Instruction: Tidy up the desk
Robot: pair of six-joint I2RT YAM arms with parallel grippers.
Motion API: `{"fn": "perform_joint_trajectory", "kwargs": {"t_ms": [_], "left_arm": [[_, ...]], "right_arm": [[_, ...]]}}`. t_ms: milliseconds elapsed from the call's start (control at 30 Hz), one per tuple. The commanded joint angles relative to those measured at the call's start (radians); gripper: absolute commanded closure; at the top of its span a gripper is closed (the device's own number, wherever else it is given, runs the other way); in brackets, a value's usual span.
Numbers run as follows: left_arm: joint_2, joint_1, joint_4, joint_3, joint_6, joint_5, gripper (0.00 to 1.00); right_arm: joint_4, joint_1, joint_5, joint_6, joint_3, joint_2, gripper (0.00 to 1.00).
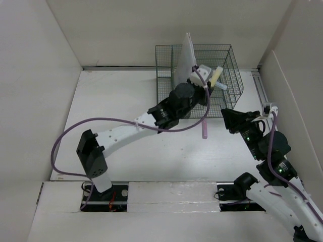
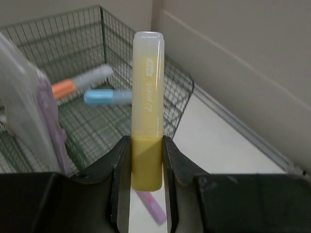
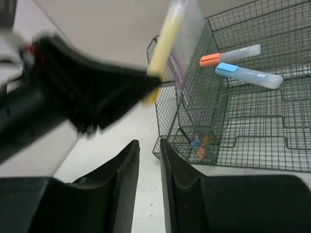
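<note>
A large, flat, white matte desk (image 1: 116,101), walled by white panels, is filling the overhead view. A dark green wire-mesh organizer basket (image 1: 233,70) is sitting on the desk against the far wall, right of centre.

The left arm is reaching from the near edge up to the front of the basket. The left gripper (image 2: 146,155) is holding its jaws clamped on the lower, opaque part of a yellow highlighter with a translucent cap (image 2: 147,82). The highlighter is pointing straight out from the fingers, over the basket's right compartment.

A clear, flat plastic pouch (image 1: 185,58) is standing on edge in the basket, by the divider between its compartments. On the floor of the basket's wide right compartment, a grey marker with an orange cap (image 3: 228,55) and a light blue marker (image 3: 248,75) are lying side by side, close together. Something small in blue and orange (image 3: 201,145) is lying low in the narrow compartment beside them; it is too blurred to identify.

A pale pink marker (image 1: 204,132) is lying on the desk just in front of the basket, below the left gripper.

The right gripper (image 3: 149,145) is hovering near the front right corner of the basket. Its jaws are standing a little apart with nothing between them.
</note>
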Motion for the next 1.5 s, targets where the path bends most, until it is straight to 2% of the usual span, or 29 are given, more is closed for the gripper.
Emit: {"fn": "perform_joint_trajectory", "kwargs": {"t_ms": [0,67,100,167,200,300,433,600,700,800,900,1000,1167,1267,1300,1400,1467], "left_arm": [[0.132,0.052,-0.01,0.229,0.01,-0.006,0.92],[0.225,0.084,-0.042,0.369,0.015,-0.025,0.91],[0.331,0.084,-0.086,0.526,0.02,-0.037,0.91],[0.446,0.119,-0.129,0.7,0.038,-0.042,0.9],[0.562,0.12,-0.175,0.882,0.043,-0.042,0.9],[0.734,0.143,-0.164,1.104,0.067,-0.051,0.84],[0.749,0.181,0.042,1.006,0.055,-0.068,0.78],[0.833,0.207,0.106,1.098,0.03,-0.022,0.77],[0.839,0.207,0.149,1.078,0.041,-0.011,0.74],[0.839,0.207,0.166,1.064,0.059,-0.019,0.64],[0.836,0.207,0.169,1.06,0.082,-0.02,0.48],[0.827,0.207,0.179,1.043,0.087,-0.019,0.39],[0.764,0.207,0.185,0.997,0.067,0.036,0.33],[0.673,0.207,0.186,0.954,0.023,0.107,0.3],[0.643,0.207,0.188,0.925,0.015,0.125,0.29],[0.502,0.189,0.202,0.847,0.02,0.181,0.28],[0.388,0.153,0.208,0.796,0.062,0.193,0.28]], "right_arm": [[0.01,0.004,-0.022,0.011,0.021,-0.017,0.71],[0.005,0.004,-0.027,0.019,0.02,-0.022,0.71],[0.005,0.004,-0.03,0.019,0.02,-0.023,0.71],[-0.005,0.004,-0.036,0.024,0.021,-0.03,0.71],[-0.009,0.004,-0.041,0.025,0.023,-0.034,0.71],[-0.015,0.004,-0.047,0.025,0.021,-0.043,0.71],[-0.027,0.004,-0.056,0.014,0.026,-0.048,0.71],[-0.038,0.004,-0.088,0.022,0.023,-0.048,0.71],[-0.019,0.004,-0.117,0.05,-0.006,-0.054,0.71],[-0.009,0.014,-0.128,0.059,-0.017,-0.05,0.71],[-0.012,0.014,-0.121,0.059,-0.009,-0.036,0.71],[-0.013,0.014,-0.116,0.056,-0.009,-0.028,0.71],[-0.053,0.014,-0.043,0.039,0.003,-0.034,0.71],[-0.085,0.014,0.03,0.04,-0.009,-0.036,0.76],[-0.09,0.014,0.048,0.042,-0.02,-0.027,0.86],[-0.075,0.014,0.106,0.06,-0.071,0.027,1.0],[-0.068,0.014,0.142,0.073,-0.092,0.082,1.0]]}}
